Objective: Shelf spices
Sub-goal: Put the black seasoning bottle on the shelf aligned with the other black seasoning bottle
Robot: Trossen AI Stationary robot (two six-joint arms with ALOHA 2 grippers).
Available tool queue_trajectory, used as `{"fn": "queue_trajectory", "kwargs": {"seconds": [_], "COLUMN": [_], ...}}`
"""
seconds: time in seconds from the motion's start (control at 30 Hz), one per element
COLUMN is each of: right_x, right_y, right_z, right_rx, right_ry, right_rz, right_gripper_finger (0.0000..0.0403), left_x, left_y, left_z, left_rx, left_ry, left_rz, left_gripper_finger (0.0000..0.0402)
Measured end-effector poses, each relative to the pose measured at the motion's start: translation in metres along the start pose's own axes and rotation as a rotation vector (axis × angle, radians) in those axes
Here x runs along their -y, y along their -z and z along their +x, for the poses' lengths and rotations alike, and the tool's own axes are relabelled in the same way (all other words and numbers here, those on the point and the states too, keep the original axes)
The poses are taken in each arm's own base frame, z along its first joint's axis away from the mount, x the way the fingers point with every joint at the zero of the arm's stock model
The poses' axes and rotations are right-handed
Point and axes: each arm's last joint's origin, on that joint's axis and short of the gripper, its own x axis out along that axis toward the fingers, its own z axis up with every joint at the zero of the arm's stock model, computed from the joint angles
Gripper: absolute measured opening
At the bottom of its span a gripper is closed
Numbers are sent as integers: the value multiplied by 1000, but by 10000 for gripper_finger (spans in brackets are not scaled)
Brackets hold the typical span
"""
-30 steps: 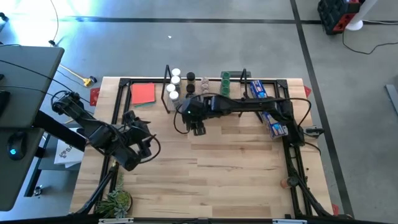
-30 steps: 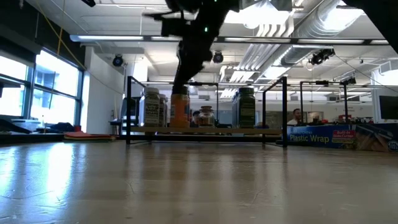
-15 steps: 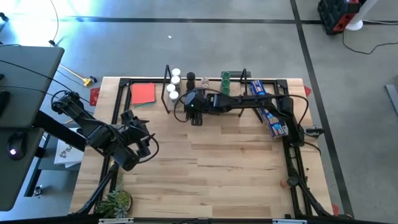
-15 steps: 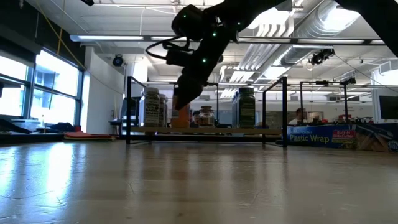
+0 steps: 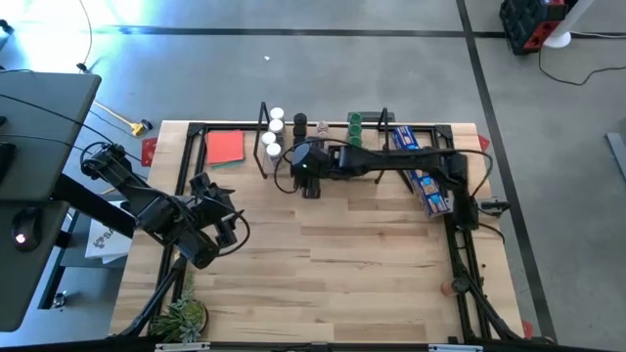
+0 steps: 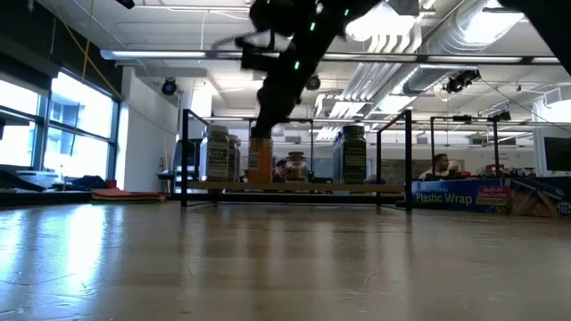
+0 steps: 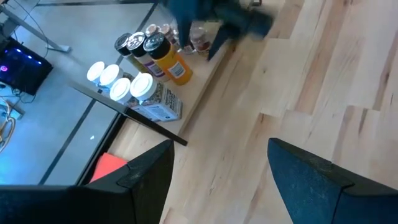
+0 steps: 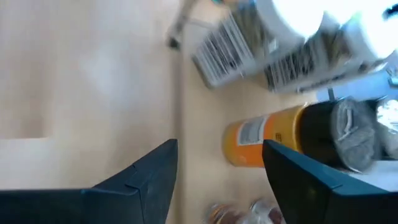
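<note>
We count several spices (image 5: pixel 275 132) on the shelf (image 6: pixel 294 186) | orange jar (image 8: pixel 267 142) stands there, ungripped | right gripper (image 8: pixel 217 180) open above it | left gripper (image 7: pixel 217 168) open, idle | none visibly left on table.

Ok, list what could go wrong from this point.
1. The right gripper, open, hangs just off the orange jar standing on the shelf; a careless pull-back could tip it.
2. The white-capped jars crowd close beside it, so one knock could topple several.
</note>
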Motion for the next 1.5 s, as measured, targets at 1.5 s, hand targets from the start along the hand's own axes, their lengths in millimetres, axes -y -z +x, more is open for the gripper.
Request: {"fn": "queue_trajectory", "kwargs": {"seconds": [1.5], "right_x": [-259], "right_y": [198], "right_z": [-284], "right_rx": [-1062], "right_ry": [-332], "right_rz": [138], "right_gripper_finger": [339], "left_x": [82], "left_y": [36], "left_z": [-30], "left_rx": [269], "left_ry": [44], "left_rz": [115], "left_gripper_finger": [255]}}
